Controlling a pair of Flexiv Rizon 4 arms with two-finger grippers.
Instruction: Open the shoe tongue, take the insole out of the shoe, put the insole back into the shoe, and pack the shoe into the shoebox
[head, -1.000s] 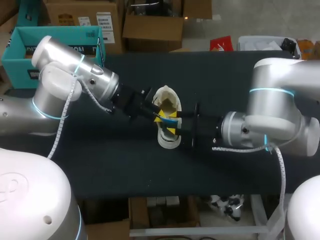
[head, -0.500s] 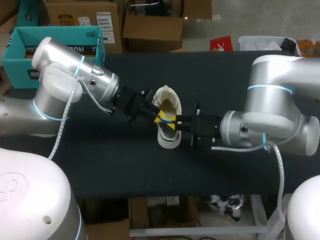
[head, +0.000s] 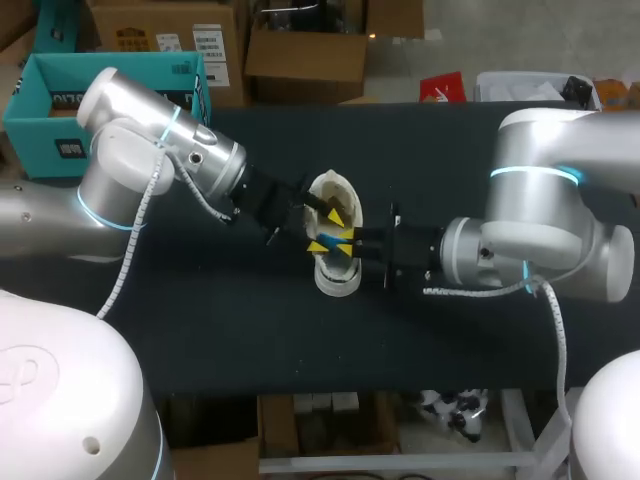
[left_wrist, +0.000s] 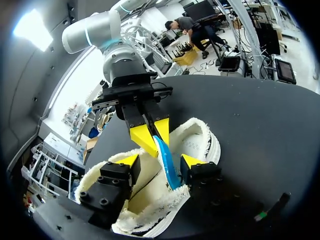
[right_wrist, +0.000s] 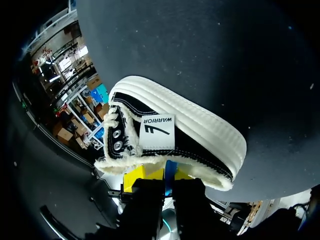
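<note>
A white shoe (head: 335, 270) with fleece lining stands on its sole mid-table; it also shows as the shoe (left_wrist: 200, 142) and the shoe (right_wrist: 175, 142) in the wrist views. A blue insole (left_wrist: 167, 167) stands on edge in its opening. My right gripper (left_wrist: 150, 135) comes in from the right and is shut on the insole's upper edge, with its yellow tips (right_wrist: 145, 175) pinching the insole (right_wrist: 170, 170). My left gripper (left_wrist: 161, 161) is open, its fingers either side of the insole inside the shoe mouth. In the head view my left gripper (head: 327, 231) and right gripper (head: 343, 240) meet over the shoe.
A teal shoebox (head: 35, 130) stands open at the table's far left corner, behind my left arm. The black tabletop (head: 300, 340) stretches bare in front of the shoe.
My right gripper closed on the insole. My left gripper then opened and let go of it, and the left arm shifted slightly.
</note>
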